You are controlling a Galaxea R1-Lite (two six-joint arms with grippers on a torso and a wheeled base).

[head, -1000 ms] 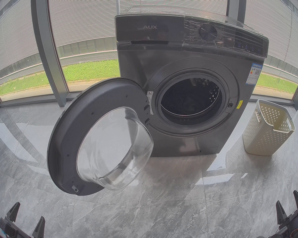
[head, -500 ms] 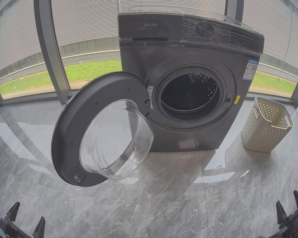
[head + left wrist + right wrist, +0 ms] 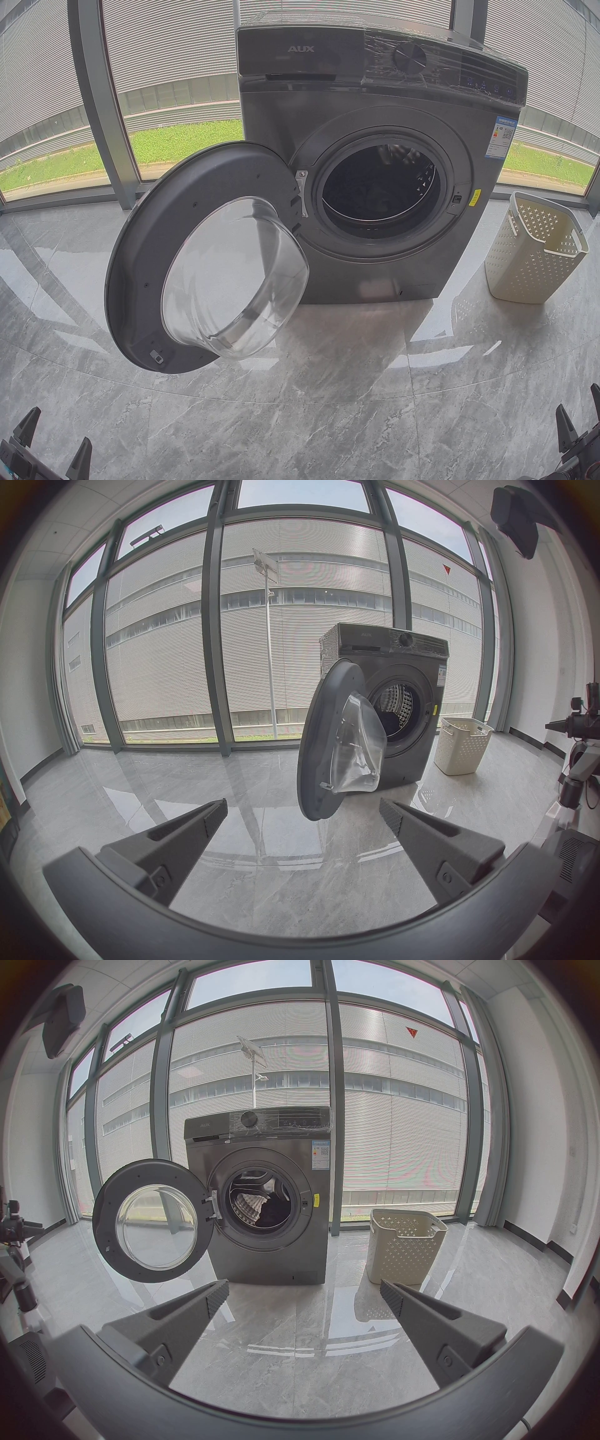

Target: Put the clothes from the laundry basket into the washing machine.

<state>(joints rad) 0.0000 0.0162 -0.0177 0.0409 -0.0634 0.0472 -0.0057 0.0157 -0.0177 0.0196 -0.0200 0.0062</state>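
Note:
The grey washing machine (image 3: 375, 187) stands on the floor ahead with its round door (image 3: 206, 262) swung wide open to the left. Inside the drum lie dark clothes (image 3: 262, 1207). The cream perforated laundry basket (image 3: 534, 253) stands to the right of the machine, and I see no clothes inside it. My left gripper (image 3: 57, 431) is low at the near left, open and holding nothing. My right gripper (image 3: 578, 403) is low at the near right, also open and holding nothing. Both are well short of the machine, as the wrist views show with left gripper (image 3: 301, 808) and right gripper (image 3: 304, 1288).
Glossy grey marble floor (image 3: 350, 406) stretches between me and the machine. Tall windows with dark frames (image 3: 94, 106) run behind it. The open door juts out over the floor at the left. A wall (image 3: 550, 1116) closes the room to the right of the basket.
The whole head view has shifted a little: machine and basket sit slightly higher and farther off, so the camera has moved. Both grippers hold the same place and stay open.

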